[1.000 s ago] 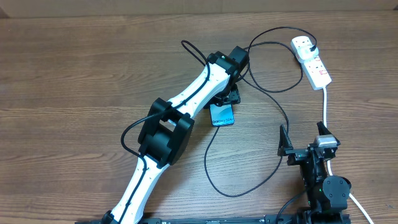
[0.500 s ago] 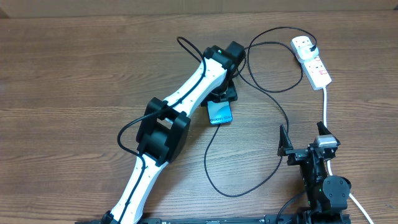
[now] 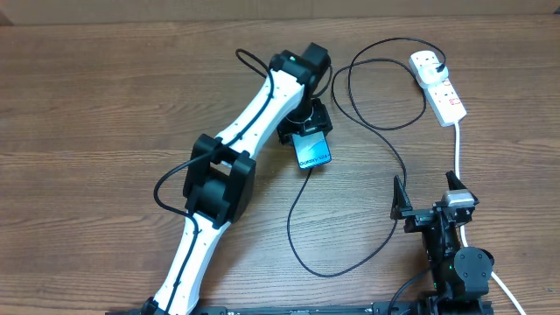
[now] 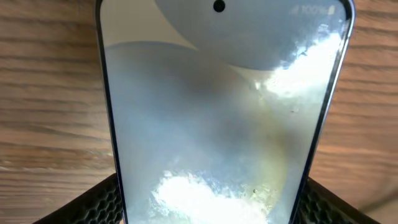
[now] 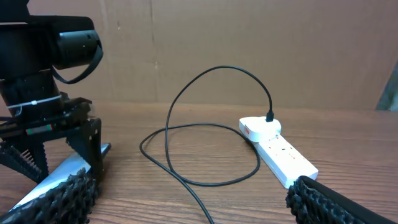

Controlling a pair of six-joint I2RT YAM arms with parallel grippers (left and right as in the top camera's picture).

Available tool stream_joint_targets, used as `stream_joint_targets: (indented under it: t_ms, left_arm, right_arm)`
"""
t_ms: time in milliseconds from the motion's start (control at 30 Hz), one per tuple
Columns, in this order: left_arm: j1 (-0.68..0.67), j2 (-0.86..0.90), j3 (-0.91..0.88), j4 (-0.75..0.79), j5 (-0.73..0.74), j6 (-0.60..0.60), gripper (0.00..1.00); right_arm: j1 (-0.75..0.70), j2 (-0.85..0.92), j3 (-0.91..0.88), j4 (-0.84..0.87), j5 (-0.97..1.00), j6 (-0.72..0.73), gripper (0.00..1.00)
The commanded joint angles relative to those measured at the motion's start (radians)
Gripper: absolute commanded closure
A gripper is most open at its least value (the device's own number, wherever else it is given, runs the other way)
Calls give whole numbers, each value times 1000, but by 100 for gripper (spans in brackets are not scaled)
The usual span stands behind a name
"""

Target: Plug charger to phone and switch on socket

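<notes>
Phone (image 4: 217,112) pinched between left jaws, faint "100%" at screen corner; right jaws spread wide, empty.

Teal phone (image 3: 312,150), white socket (image 3: 440,85)

we count one phone (image 3: 312,150), one charger (image 5: 221,67), one socket (image 3: 440,86), one table (image 3: 105,105), and two arms: left arm (image 3: 254,140), right arm (image 3: 455,254).
</notes>
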Motion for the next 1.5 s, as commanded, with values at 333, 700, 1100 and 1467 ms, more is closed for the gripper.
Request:
stream_joint_targets:
  t_ms: [333,700,1100,1467]
  left_arm:
    - [139,-2,35,24,568,79,28]
    - [229,-2,35,98,941,99,28]
    - [302,-2,35,143,1122,27,28]
    - [366,-2,35,142,1175,-143,28]
  right_arm:
    - [2,-8,-11,8,0,-2,0]
    - [2,-8,-11,8,0,-2,0]
    - [2,-8,-11,8,0,-2,0]
    - [2,-8,-11,8,0,-2,0]
